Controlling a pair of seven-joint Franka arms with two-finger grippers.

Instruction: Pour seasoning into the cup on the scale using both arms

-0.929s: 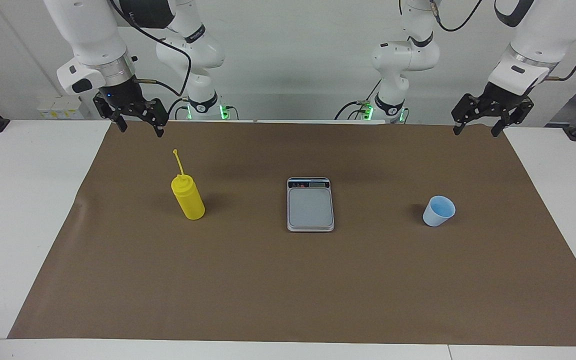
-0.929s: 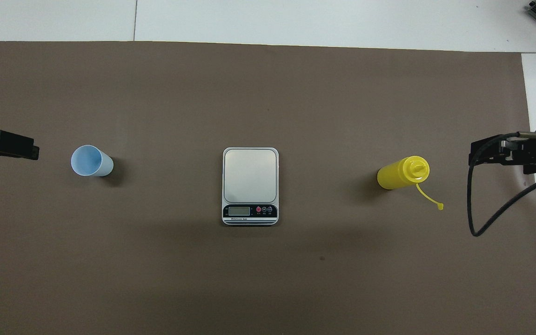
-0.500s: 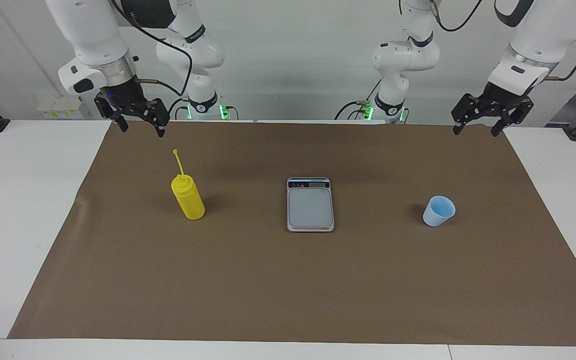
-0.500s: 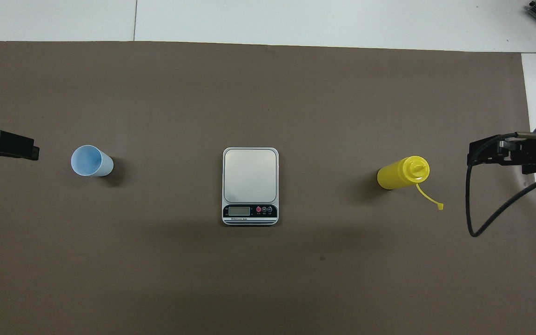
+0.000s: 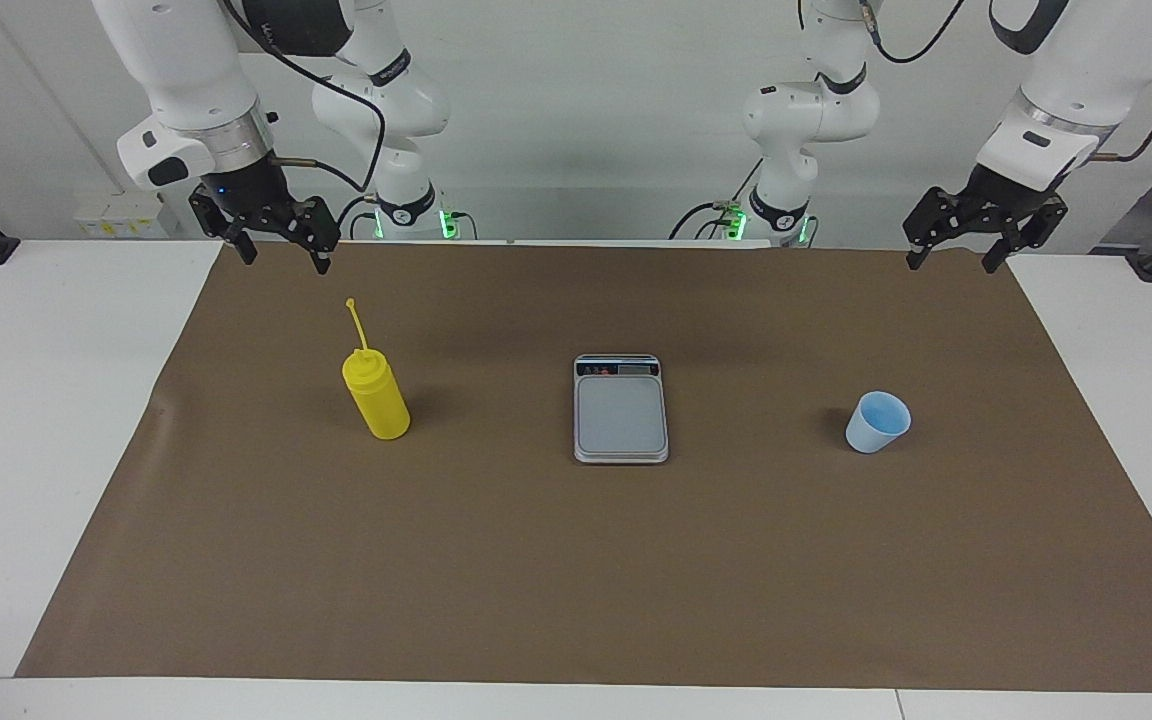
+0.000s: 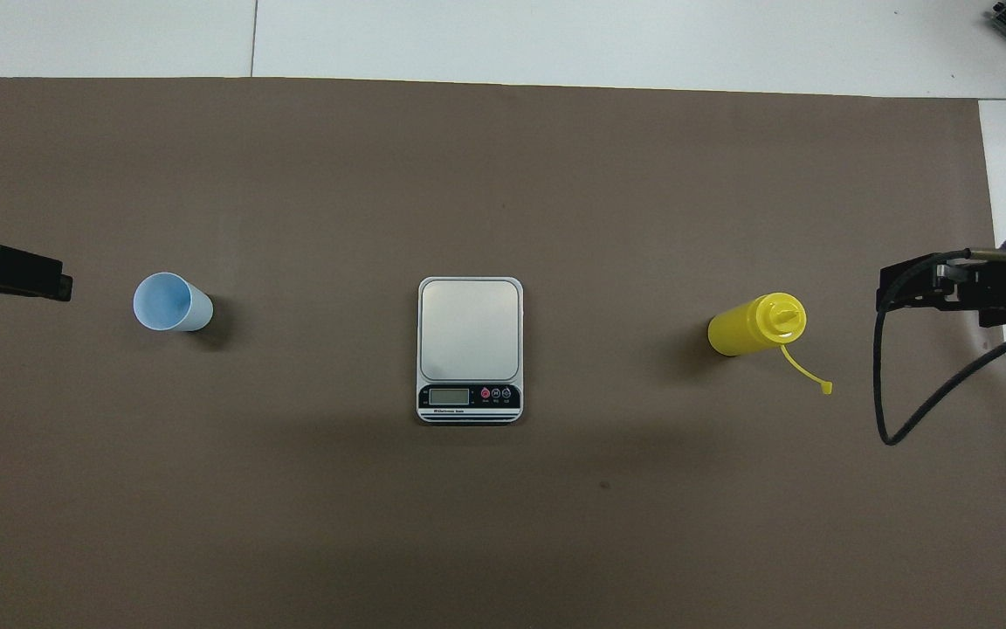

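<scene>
Two white robot arms hang raised over the two ends of a table (image 5: 56,420) covered by a brown mat (image 5: 576,580), with three items set out in a row across its middle. The yellow seasoning bottle (image 5: 376,395) stands upright on the mat toward the right arm's end, its nozzle uncapped and its thin cap strap (image 5: 357,322) sticking up from the neck. The silver-grey scale (image 5: 621,408) lies flat at the centre of the mat, its weighing plate bare and its dark display strip turned toward the robots. The pale blue cup (image 5: 877,422) stands upright and mouth up on the mat toward the left arm's end, well apart from the scale and not on it.

The right gripper (image 5: 279,252) hangs in the air over the mat at its own end, its fingers spread and grasping nothing; the bottle stands below it on the mat. The left gripper (image 5: 954,258) is poised over the mat at its own end, likewise released and carrying nothing. Neither gripper touches any item.
</scene>
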